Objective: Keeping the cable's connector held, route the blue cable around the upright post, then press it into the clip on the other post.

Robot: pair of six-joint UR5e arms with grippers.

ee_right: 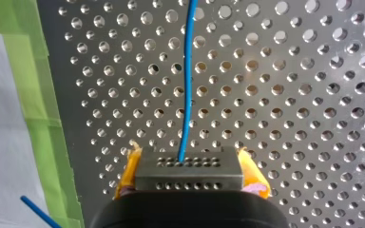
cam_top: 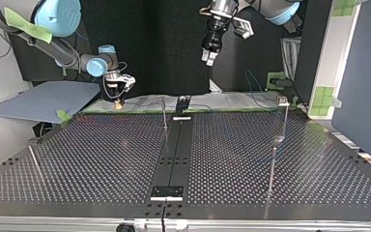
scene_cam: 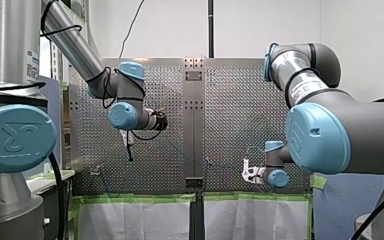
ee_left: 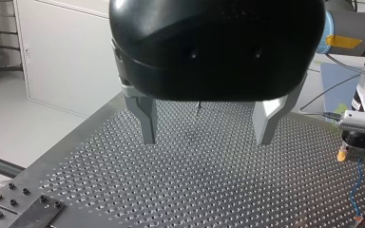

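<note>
- Between the yellow pads (ee_right: 253, 173) of my right gripper (cam_top: 119, 101), at the top view's left, sits the connector (ee_right: 188, 173). It is a drilled metal block, pinched from both sides.
- Ahead of those fingers, the blue cable (ee_right: 188, 80) leaves the connector's face and runs straight over the perforated table (ee_right: 290, 95), beside the green tape (ee_right: 38, 95) on its edge.
- Right of that gripper in the top view, a thin upright post (cam_top: 164, 116) stands near the table's far edge. Cannot tell whether the cable touches it.
- Further right, my left gripper (cam_top: 208, 55) hangs high above the table. Its metal fingers (ee_left: 146, 118) are spread wide, nothing between them.
- Off to one side of those fingers in the left wrist view, the cable drops from the right gripper to the table.
- Rightmost, a second post (cam_top: 285, 123) carries a small clip (cam_top: 282, 100) on top, well apart from both grippers.
</note>
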